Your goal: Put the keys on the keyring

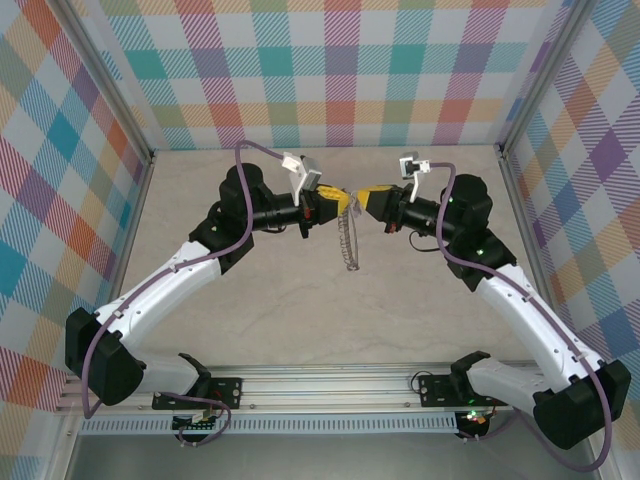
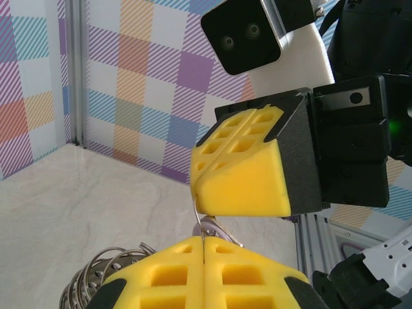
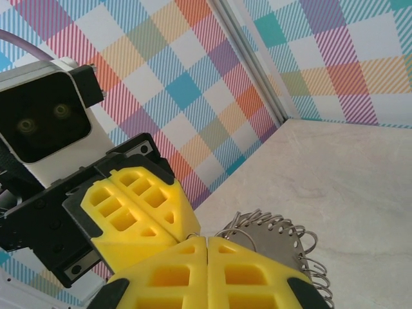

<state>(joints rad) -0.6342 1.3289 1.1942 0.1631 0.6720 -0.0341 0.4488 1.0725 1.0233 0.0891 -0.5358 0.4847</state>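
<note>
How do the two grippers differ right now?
The left gripper reaches in from the left, the right gripper from the right. Seen from the left wrist, the left gripper's jaw seam stands upright; the right gripper's slants. Both have yellow jaws shut, tips close together, apparently pinching the keyring that hangs below them.

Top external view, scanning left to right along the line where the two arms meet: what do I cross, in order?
Left wrist camera → left end effector → right end effector → right wrist camera. The keyring hangs under the point where the end effectors meet, so I leave it out of the order.
</note>
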